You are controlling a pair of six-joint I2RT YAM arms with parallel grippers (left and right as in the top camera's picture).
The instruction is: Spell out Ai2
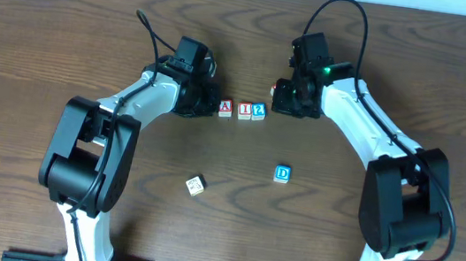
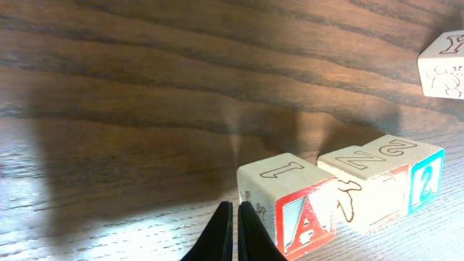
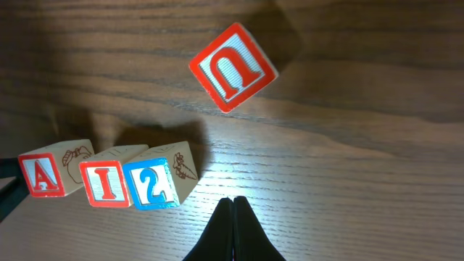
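Dark wood-grain table (image 1: 51, 19) carried three stray cubes. A white cube with a blue-framed blue D (image 1: 282, 173) sat square on its near-middle, and a pale cube (image 1: 196, 185) lay left of it and a little nearer the front edge, apart from it, turned at an angle, markings too small to read. A red-framed cube with a red U-like character (image 3: 233, 67) sat alone on bare wood, rotated diagonally in the right wrist view.

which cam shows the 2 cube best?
Right wrist: the 2 cube faces the camera, blue 2 large and unobstructed. Left wrist catches it obliquely at the row's far end. Overhead shows it small, beside the I cube.
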